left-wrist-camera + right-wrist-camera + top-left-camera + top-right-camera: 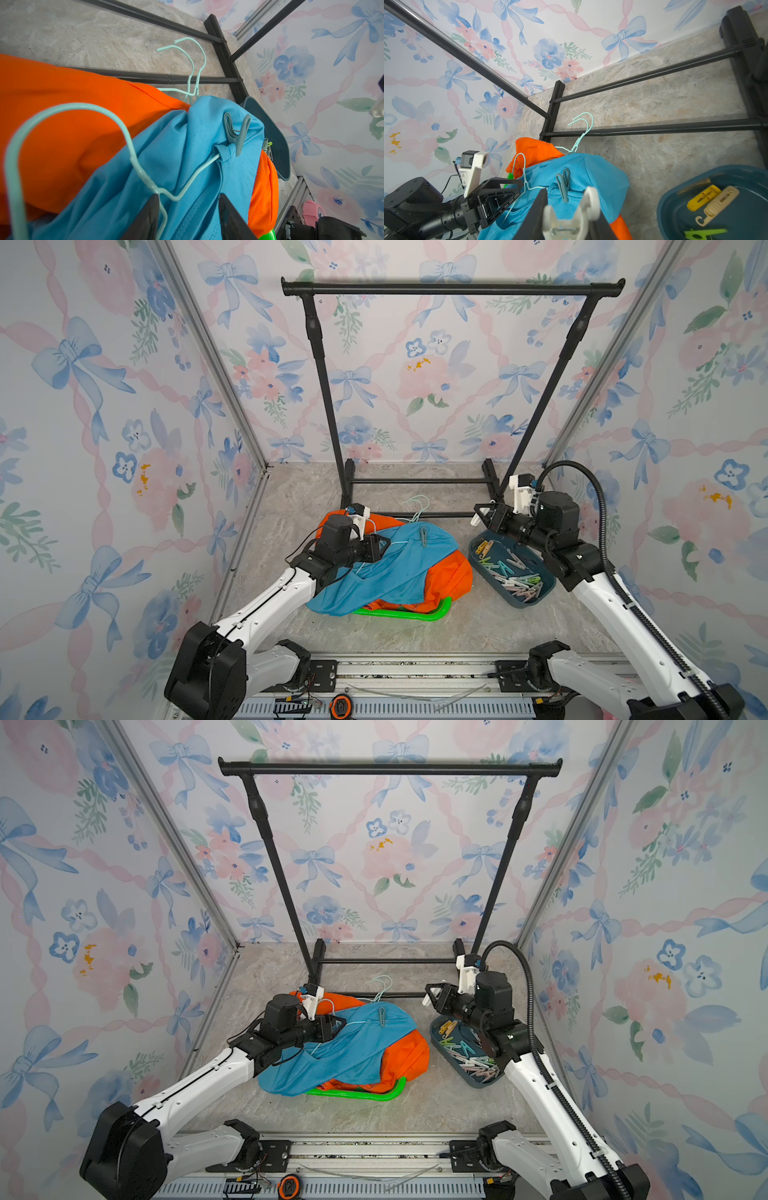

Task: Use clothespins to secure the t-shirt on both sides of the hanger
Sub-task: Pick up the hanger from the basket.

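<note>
Clothespins: mixed pale colours, loose in a dark teal tray on the robot's side of the black rack's right foot.

Grey clothespin is clipped onto a blue t-shirt at one shoulder, where the mint hanger's arm runs under the cloth. The other shoulder cannot be seen.

White clothespin is pinched between the right gripper's jaws, tail end toward the wrist camera. The gripper hangs above the tray's rack-side end, near the rack's right foot and clear of the shirt.

Blue t-shirt is crumpled, on the robot's side of the rack's near base bar, between the two feet. The mint hanger's hook sticks out of the collar toward the rack's left foot.

Left gripper: jaws apart, gripping nothing. The collar fabric lies in the gap. The hanger's neck runs just beside one finger; contact cannot be told.

Orange garment lies under the blue shirt, its far edge reaching the rack's near base bar. A green basket's rim pokes out from under the heap on the side away from the rack.

Two more mint hangers' hooks lie across the rack's near base bar.
</note>
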### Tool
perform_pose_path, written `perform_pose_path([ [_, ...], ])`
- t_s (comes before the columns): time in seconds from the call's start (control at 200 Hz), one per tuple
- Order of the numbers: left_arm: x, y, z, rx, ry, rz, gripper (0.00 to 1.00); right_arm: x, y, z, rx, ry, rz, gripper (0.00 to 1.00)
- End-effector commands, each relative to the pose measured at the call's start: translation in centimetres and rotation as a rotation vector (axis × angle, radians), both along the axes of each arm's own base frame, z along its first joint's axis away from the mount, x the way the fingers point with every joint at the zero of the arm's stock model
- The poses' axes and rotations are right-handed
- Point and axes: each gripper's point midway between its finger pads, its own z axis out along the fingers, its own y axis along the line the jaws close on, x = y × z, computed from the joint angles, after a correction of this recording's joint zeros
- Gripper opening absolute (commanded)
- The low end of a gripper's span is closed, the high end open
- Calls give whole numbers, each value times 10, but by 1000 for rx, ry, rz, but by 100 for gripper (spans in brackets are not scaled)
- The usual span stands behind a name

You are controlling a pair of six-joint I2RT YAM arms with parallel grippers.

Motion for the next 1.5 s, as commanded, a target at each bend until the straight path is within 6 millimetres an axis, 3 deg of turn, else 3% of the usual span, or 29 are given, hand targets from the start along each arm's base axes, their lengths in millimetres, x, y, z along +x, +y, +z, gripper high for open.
perform_pose_path([
  [0.0,3,4,-9,28,24,22,49,0,4,0,0,-10,9,30],
  [0.37,13,-21,-7,-70,21,-58,44,1,4,-7,-9,1,10,30],
  [0.515,17,-26,4,-108,-11,-68,36,2,4,-9,-12,5,8,30],
  [0.525,21,-28,15,-119,-35,-69,36,2,4,-9,-12,5,9,30],
  [0.555,23,-29,20,-125,-49,-70,34,2,4,-8,-12,4,9,30],
  [0.77,25,-24,38,-122,-100,-50,22,2,5,-5,-13,3,15,30],
  [0.885,24,-21,49,-116,-123,-42,13,2,6,-1,-10,-1,20,30],
  [0.95,26,-19,56,-109,-135,-28,1,1,6,2,-8,-6,20,30],
  [0.99,27,-17,63,-109,-148,-19,0,1,6,4,-7,-9,20,30],
  [1.17,40,-4,115,-98,-238,79,0,0,6,18,-4,-40,23,30],
  [1.32,59,27,188,-92,-360,285,0,-1,6,34,5,-71,23,30],
  [1.495,65,62,291,-153,-522,490,0,0,8,58,26,-115,31,30],
])
